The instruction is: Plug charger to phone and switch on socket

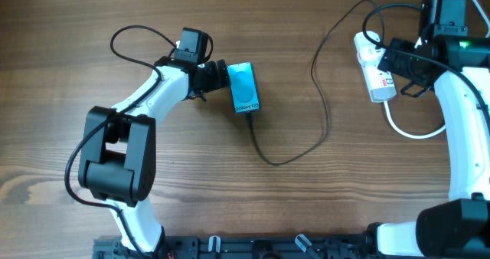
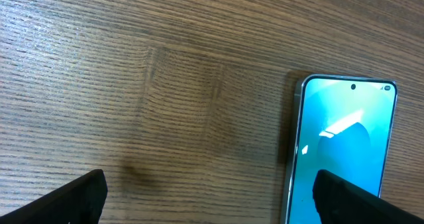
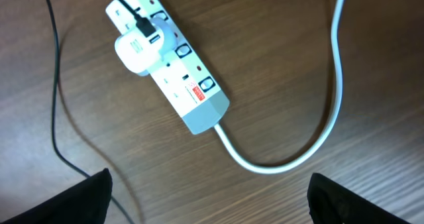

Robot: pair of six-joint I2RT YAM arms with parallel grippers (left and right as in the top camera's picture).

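The phone (image 1: pixel 243 88) lies flat with its teal screen up, and it also shows in the left wrist view (image 2: pixel 344 141). The charger's thin black cable (image 1: pixel 325 113) meets the phone's near end, loops across the table and runs to the white adapter (image 3: pixel 138 52) plugged into the socket (image 1: pixel 373 73). The socket is a white strip with red marks (image 3: pixel 179 71). My left gripper (image 1: pixel 222 77) is open and empty beside the phone's left edge, and in its wrist view (image 2: pixel 212 187) one finger is over the screen. My right gripper (image 1: pixel 393 67) is open above the socket and also shows in its wrist view (image 3: pixel 211 187).
The socket's thick white cord (image 3: pixel 324 131) curves away over the wooden table (image 1: pixel 306 205) and under the right arm. The black cable (image 3: pixel 54 98) passes left of the socket. The left arm's own cable loops behind its wrist (image 1: pixel 126 44).
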